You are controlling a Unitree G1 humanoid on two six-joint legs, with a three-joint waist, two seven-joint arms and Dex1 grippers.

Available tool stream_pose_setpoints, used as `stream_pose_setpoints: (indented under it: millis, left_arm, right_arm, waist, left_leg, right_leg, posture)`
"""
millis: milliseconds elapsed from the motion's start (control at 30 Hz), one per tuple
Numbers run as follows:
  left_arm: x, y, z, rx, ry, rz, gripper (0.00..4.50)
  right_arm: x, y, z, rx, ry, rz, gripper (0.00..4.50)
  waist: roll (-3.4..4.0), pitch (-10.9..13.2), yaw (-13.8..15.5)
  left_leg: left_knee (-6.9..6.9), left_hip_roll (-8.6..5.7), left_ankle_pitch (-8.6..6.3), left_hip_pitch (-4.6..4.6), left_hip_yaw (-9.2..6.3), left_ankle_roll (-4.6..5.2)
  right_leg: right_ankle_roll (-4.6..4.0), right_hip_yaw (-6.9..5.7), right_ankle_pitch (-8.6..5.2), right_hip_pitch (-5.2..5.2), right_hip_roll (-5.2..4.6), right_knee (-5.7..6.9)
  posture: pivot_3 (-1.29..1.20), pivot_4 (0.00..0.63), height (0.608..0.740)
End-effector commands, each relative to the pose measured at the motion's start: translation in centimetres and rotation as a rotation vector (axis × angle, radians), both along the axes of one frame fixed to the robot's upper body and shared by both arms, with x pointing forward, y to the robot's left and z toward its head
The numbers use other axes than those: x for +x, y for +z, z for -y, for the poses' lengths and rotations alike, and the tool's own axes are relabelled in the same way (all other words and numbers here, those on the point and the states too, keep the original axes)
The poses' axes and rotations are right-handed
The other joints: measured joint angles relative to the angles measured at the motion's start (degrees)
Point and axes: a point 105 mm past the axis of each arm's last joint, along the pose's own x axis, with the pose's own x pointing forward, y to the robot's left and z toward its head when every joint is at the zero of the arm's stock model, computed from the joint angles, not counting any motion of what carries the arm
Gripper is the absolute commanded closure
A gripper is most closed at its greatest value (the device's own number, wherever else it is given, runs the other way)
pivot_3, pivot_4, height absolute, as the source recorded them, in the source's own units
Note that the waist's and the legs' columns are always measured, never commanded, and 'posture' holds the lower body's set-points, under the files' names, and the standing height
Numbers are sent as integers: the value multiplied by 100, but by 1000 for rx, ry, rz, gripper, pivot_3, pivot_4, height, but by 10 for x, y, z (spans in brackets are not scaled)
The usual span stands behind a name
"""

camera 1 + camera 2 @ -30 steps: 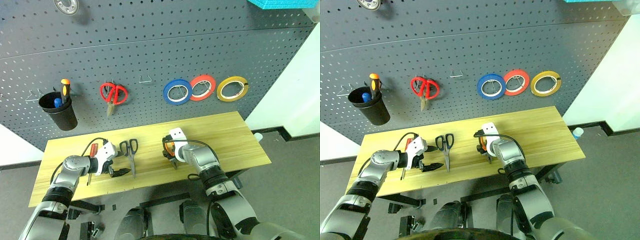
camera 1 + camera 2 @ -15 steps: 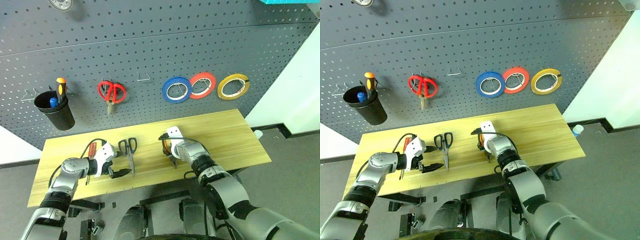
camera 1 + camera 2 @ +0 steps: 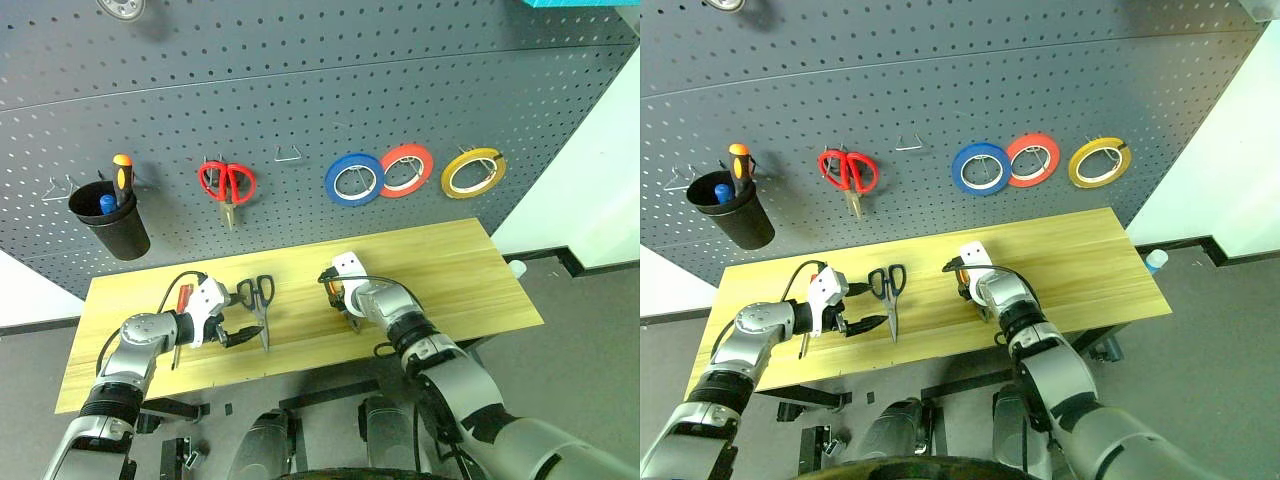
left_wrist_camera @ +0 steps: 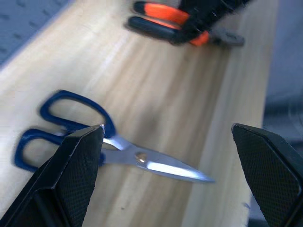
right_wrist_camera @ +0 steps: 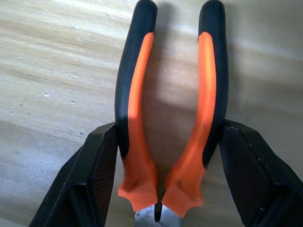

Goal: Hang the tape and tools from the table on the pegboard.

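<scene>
Right pincer (image 5: 161, 179) has narrowed onto the pliers (image 5: 168, 118); no writing legible.

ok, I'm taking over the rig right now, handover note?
Left hand: open, by the dark-handled scissors, holding nothing.
Right hand: shut on both handles of the pliers, which lie flat on the table.
Done: yellow tape hangs on the pegboard.
Left: pliers, scissors and red-handled screwdriver, all on the table, need hanging.
</scene>
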Motion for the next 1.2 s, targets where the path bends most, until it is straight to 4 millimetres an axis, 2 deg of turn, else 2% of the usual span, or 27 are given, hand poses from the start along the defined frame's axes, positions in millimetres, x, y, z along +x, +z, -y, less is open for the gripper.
stream_pose_setpoints:
  millis: [33,200,367,467,600,667,767,867,1033,1200]
  left_arm:
    - [7,27,-11,-84,89,124,0]
    - [14,55,-19,-195,220,318,0]
    - [20,79,-15,-257,282,509,0]
    - [26,98,-8,-349,328,626,0]
    - [28,103,-3,-363,342,689,0]
    - [30,105,1,-361,351,713,0]
    - [30,105,5,-361,353,728,0]
    - [30,106,10,-364,349,738,0]
    - [28,106,11,-362,355,743,0]
    - [23,102,10,-356,353,730,0]
  right_arm:
    - [4,76,-34,39,297,358,1637]
    - [-30,142,-57,157,598,620,1637]
    - [-40,206,-66,275,682,832,1637]
    - [-32,269,-71,387,641,1050,1637]
    - [-20,307,-72,483,555,1172,1637]
    - [-5,325,-69,520,462,1240,1637]
    - [13,336,-65,554,359,1288,1637]
    - [29,331,-70,559,327,1271,1637]
    - [43,324,-72,564,290,1266,1637]
    - [45,320,-75,589,294,1261,1637]
  waist:
    - [0,0,-1]
    - [-3,-1,-4]
    - [-7,-3,51]
    - [-8,-2,72]
    - [-13,-6,124]
    - [-15,-7,135]
    - [-15,-7,173]
    - [-16,-7,182]
    - [-15,-6,164]
    - [-15,-5,171]
  left_leg:
    - [1,0,2,-12,0,-4]
    - [0,3,4,-38,2,-8]
    - [13,5,9,-38,1,-15]
    - [36,3,8,-39,1,-16]
    - [45,4,8,-39,0,-16]
    - [32,6,8,-36,0,-15]
    - [29,5,9,-35,2,-16]
    - [29,4,9,-37,2,-16]
    - [14,5,9,-37,5,-16]
    - [-2,9,9,-37,4,-16]
  right_leg:
    - [0,0,0,-11,0,0]
    - [1,-1,1,-37,1,0]
    - [-6,-4,6,-23,2,-8]
    - [-15,-6,14,-9,2,-18]
    - [-16,-7,23,-8,4,-17]
    - [-17,-7,23,-9,7,-19]
    - [-20,-6,24,-11,8,-19]
    - [-22,-6,25,-10,8,-20]
    - [-23,-1,25,-21,10,-19]
    - [-24,-1,25,-27,14,-19]
  posture:
    - [-88,127,740]
    - [-86,122,740]
    - [-83,116,740]
    - [-85,113,740]
    - [-87,110,740]
    - [-83,109,740]
    - [-71,111,740]
    - [-56,116,740]
    - [-36,125,740]
    - [-31,130,740]
